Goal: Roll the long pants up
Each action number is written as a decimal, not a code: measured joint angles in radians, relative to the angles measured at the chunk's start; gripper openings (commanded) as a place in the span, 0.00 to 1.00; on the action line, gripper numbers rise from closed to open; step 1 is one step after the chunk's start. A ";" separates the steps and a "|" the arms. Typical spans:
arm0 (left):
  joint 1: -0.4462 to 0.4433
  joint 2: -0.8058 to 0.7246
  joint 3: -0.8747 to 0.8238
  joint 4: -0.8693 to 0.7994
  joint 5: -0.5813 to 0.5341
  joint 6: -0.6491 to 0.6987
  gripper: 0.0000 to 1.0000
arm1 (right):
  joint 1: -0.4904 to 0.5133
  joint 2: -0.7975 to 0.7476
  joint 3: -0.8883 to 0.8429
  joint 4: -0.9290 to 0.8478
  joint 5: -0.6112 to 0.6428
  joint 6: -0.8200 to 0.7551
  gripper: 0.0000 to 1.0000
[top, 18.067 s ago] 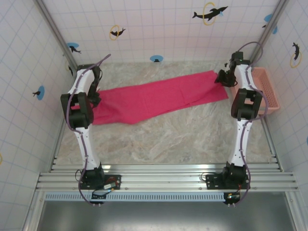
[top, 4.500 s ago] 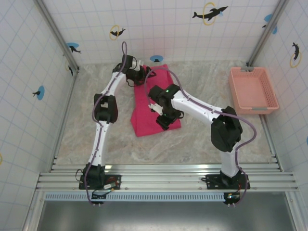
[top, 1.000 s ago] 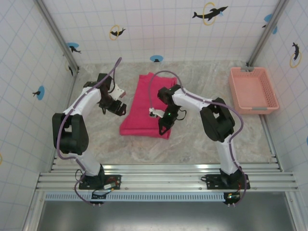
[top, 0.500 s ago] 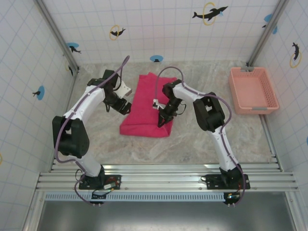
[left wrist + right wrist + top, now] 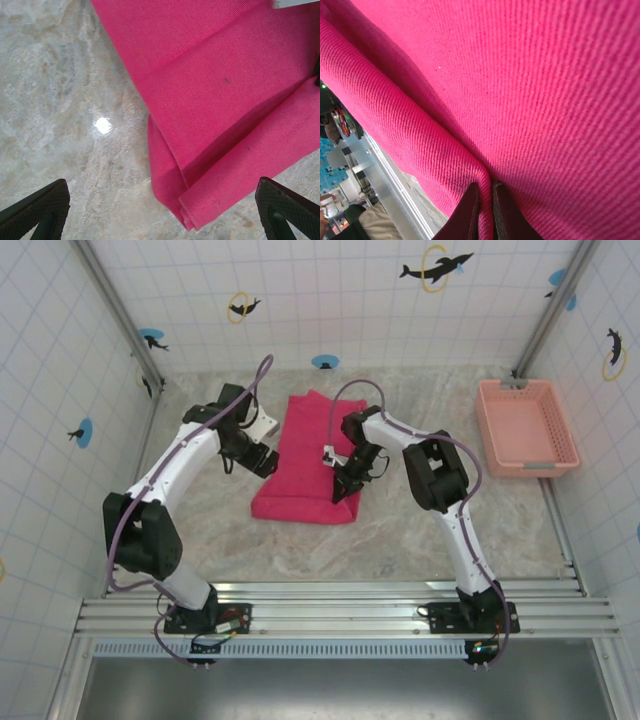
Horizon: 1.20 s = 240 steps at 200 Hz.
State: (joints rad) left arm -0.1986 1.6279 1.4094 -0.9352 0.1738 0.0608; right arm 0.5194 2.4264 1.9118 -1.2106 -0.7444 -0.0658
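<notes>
The table [image 5: 420, 530] looks like gray stone, with white tile walls around it. The pink pants [image 5: 305, 455] lie folded in the middle of it. The left gripper [image 5: 262, 462] is just beside their left edge, its fingers [image 5: 35, 210] spread wide. The right gripper [image 5: 340, 492] pinches a fold at their right edge. A basket [image 5: 527, 425] sits far to the right.
</notes>
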 measured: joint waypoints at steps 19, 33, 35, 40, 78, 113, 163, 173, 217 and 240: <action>-0.027 0.019 0.000 0.005 0.000 -0.009 0.98 | -0.003 0.000 -0.002 0.009 0.007 0.018 0.11; -0.048 0.032 -0.001 0.008 0.000 -0.010 0.97 | -0.006 -0.001 -0.010 0.018 0.004 0.035 0.11; -0.050 0.034 -0.001 0.008 0.000 -0.010 0.97 | -0.006 -0.002 -0.011 0.020 0.003 0.042 0.11; -0.056 0.036 -0.002 0.009 0.000 -0.011 0.98 | -0.008 -0.002 -0.015 0.025 0.000 0.048 0.11; -0.096 0.057 -0.063 0.039 -0.013 -0.029 0.97 | -0.018 -0.008 -0.028 0.044 -0.008 0.102 0.11; -0.132 0.120 -0.142 0.100 -0.098 -0.063 0.97 | -0.040 -0.025 -0.052 0.082 -0.008 0.146 0.11; -0.164 0.265 -0.130 0.153 -0.192 -0.112 0.90 | -0.061 -0.031 -0.062 0.114 -0.013 0.184 0.13; -0.166 0.278 -0.111 0.151 -0.198 -0.114 0.97 | -0.062 -0.034 -0.062 0.123 -0.012 0.187 0.20; -0.167 0.329 -0.037 0.133 -0.214 -0.122 0.97 | -0.062 -0.105 -0.061 0.132 0.129 0.120 0.45; -0.167 0.333 -0.027 0.124 -0.218 -0.122 0.97 | -0.056 -0.209 -0.087 0.144 0.267 0.037 0.48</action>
State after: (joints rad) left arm -0.3660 1.9606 1.3819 -0.8116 -0.0444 -0.0612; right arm 0.4629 2.2177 1.8252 -1.0668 -0.4778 -0.0284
